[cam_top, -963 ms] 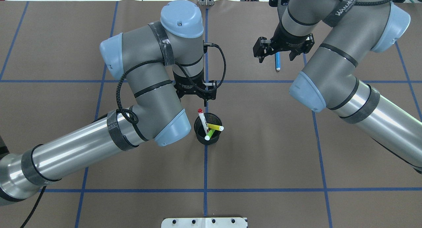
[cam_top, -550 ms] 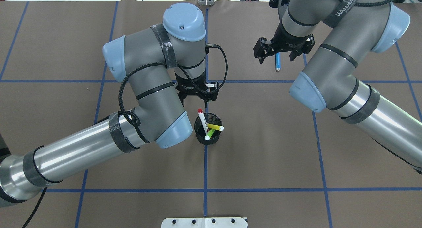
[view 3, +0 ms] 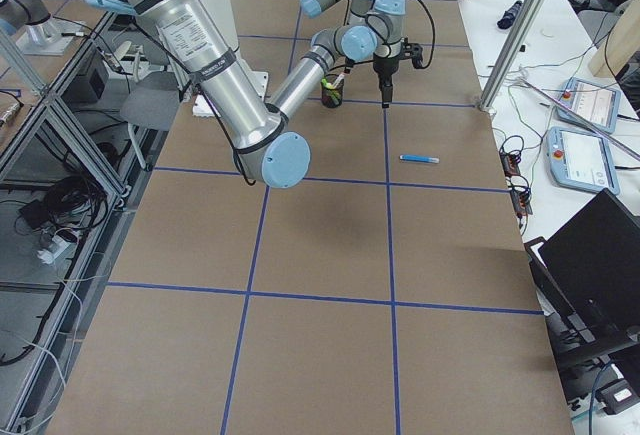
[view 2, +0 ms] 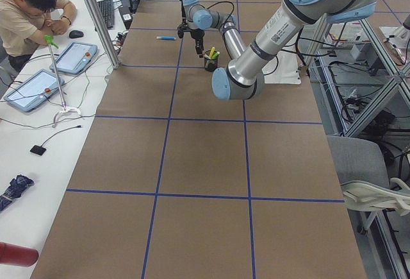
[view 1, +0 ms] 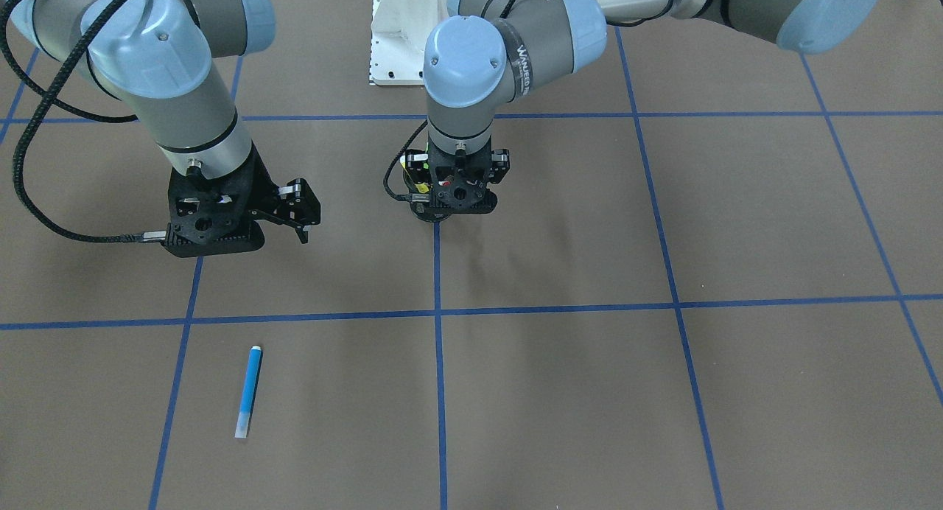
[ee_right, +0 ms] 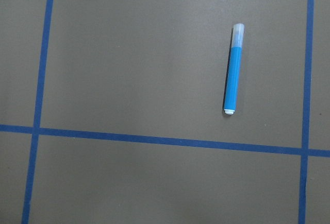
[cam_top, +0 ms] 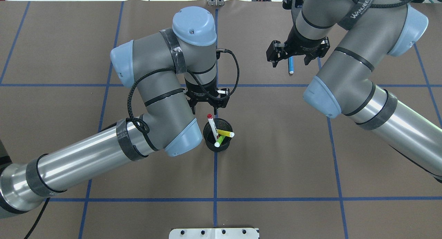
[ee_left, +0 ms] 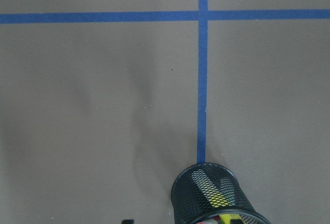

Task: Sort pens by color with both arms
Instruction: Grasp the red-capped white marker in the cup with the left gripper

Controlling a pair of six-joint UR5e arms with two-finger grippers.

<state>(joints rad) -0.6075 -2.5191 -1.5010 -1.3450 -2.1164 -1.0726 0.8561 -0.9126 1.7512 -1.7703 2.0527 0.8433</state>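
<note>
My black two-finger left gripper [cam_top: 205, 110] hovers just beside the black mesh cup [cam_top: 222, 148], jaws apart, empty. In that cup lean the red-capped white pen [cam_top: 211, 126], the yellow highlighter [cam_top: 226, 132] and the green highlighter [cam_top: 220, 140]. Well apart from the cup, my right gripper [cam_top: 290, 58] hangs spread wide above the blue highlighter [view 1: 250, 390], which lies flat on the brown table [view 1: 663, 421].

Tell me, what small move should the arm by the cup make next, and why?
Probably the left arm should ease toward the black mesh cup and down until its open jaws straddle the white red-capped pen. That pen juts out nearest them, and the blue pen already lies out on the table.
</note>
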